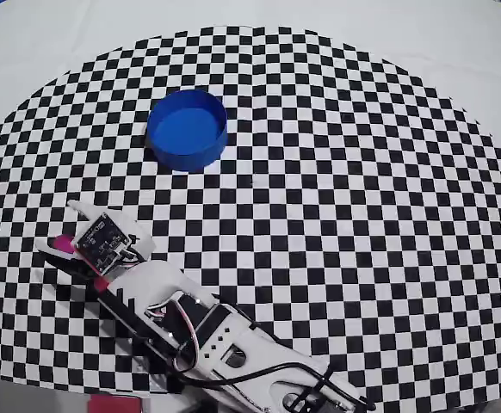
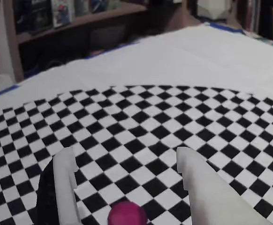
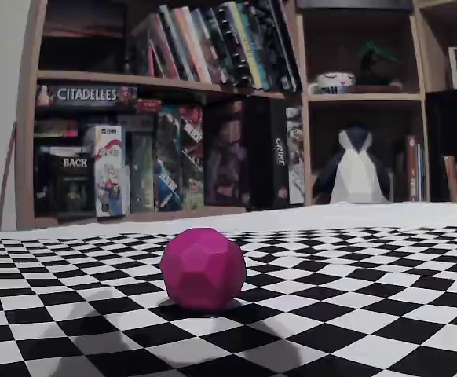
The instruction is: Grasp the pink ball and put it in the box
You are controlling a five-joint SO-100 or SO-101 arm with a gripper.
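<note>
Resting on the checkered cloth [image 1: 337,215], the pink ball [image 1: 62,245] is seen at the left of the overhead view, well apart from the blue box [image 1: 187,129] farther up. The gripper [image 2: 127,176] is spread wide, its two white fingers [image 2: 65,185] placed above the ball [image 2: 127,214] without touching it. In the fixed view the faceted ball [image 3: 202,269] is shown before a bookshelf [image 3: 166,110].

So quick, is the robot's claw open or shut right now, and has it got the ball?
Gripper: open, holding nothing; the pink ball sits on the checkered cloth below its fingers, not yet squeezed.
</note>
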